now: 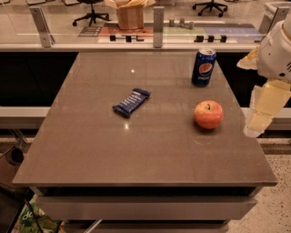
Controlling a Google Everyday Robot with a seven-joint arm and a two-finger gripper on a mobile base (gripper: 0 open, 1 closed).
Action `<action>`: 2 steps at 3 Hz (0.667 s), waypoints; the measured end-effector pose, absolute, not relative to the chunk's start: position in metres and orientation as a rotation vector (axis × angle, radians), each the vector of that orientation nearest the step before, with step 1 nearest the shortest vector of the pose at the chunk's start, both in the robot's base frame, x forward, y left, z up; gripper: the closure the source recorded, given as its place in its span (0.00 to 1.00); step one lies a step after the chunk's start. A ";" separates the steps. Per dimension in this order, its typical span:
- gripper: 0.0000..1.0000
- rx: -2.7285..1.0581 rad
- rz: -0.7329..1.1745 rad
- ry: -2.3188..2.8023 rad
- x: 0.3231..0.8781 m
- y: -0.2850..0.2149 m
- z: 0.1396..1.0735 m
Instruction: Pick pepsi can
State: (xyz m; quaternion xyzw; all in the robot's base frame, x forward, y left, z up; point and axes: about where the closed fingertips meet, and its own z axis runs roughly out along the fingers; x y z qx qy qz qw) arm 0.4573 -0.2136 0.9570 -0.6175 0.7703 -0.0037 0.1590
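Gray bench (91,150) up front, and a flat dark blue snack bar (131,102) lies angled near its middle. A red-orange apple (208,114) sits stem-up toward the right edge, well apart from the bar. The tool (255,127) hangs just off that edge. Office chairs (91,11) stand in the background.

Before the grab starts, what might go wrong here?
The end effector hangs beyond the right edge of the table, level with the apple, which sits just in front of the can; a low approach might bump the apple. The can stands near the right edge, so a nudge might tip it off.
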 end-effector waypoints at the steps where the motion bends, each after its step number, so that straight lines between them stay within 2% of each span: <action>1: 0.00 -1.765 -0.010 2.202 0.457 -0.214 0.957; 2: 0.00 -1.729 0.004 2.219 0.460 -0.216 0.955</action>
